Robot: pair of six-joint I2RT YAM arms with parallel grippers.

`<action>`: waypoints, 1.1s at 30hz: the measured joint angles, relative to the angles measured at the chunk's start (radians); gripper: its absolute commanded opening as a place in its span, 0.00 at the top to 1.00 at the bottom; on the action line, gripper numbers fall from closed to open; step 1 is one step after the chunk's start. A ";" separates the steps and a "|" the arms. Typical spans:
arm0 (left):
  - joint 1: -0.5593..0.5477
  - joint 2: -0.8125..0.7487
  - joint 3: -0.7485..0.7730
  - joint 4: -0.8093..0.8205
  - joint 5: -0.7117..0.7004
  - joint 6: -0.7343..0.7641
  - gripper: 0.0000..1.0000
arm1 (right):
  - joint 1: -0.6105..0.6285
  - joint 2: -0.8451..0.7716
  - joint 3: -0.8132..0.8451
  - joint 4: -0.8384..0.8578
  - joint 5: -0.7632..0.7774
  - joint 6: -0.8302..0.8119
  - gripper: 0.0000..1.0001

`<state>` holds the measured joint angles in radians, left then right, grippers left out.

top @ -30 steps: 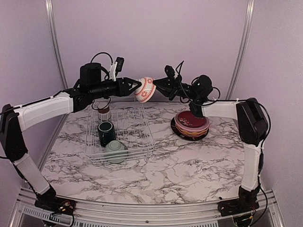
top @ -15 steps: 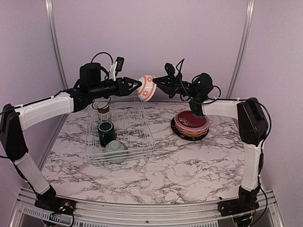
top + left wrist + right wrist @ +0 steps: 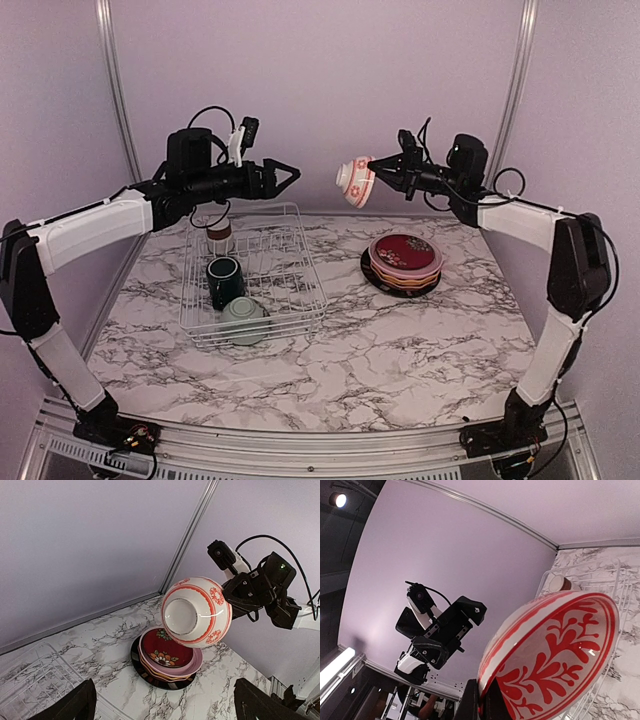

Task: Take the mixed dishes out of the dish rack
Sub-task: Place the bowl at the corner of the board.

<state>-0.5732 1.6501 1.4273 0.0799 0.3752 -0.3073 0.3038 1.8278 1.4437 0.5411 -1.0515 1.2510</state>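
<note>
R gripper (image 3: 374, 172) clamped on floral bowl (image 3: 352, 180) rim, tips half-hidden behind it; L gripper (image 3: 290, 177) jaws apart, empty.

On the marble table (image 3: 400, 350) sit the white dish rack (image 3: 305, 272) — left — and a plate stack (image 3: 405, 262), right.
</note>
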 measured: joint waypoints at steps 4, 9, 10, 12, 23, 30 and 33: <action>0.004 0.000 0.027 -0.035 -0.019 0.002 0.01 | -0.069 -0.079 0.032 -0.345 0.037 -0.265 1.00; 0.006 0.001 0.033 -0.074 -0.051 0.000 0.01 | -0.179 -0.148 0.055 -0.711 0.117 -0.539 1.00; 0.006 0.001 0.035 -0.088 -0.063 0.000 0.01 | -0.204 -0.154 0.066 -0.787 0.143 -0.589 1.00; 0.006 0.006 0.047 -0.103 -0.074 -0.002 0.01 | -0.247 -0.158 0.099 -0.927 0.204 -0.684 1.00; 0.007 0.034 0.115 -0.183 -0.163 -0.021 0.01 | -0.370 -0.080 0.301 -1.401 0.619 -1.023 1.00; 0.007 0.047 0.137 -0.259 -0.232 -0.019 0.01 | -0.370 -0.016 0.277 -1.512 0.829 -1.120 1.00; 0.010 0.069 0.166 -0.306 -0.258 -0.018 0.01 | -0.369 0.020 0.272 -1.522 0.876 -1.139 1.00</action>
<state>-0.5636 1.7195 1.5929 -0.2260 0.1169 -0.3248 -0.0650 1.8477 1.7157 -0.9810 -0.1757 0.1123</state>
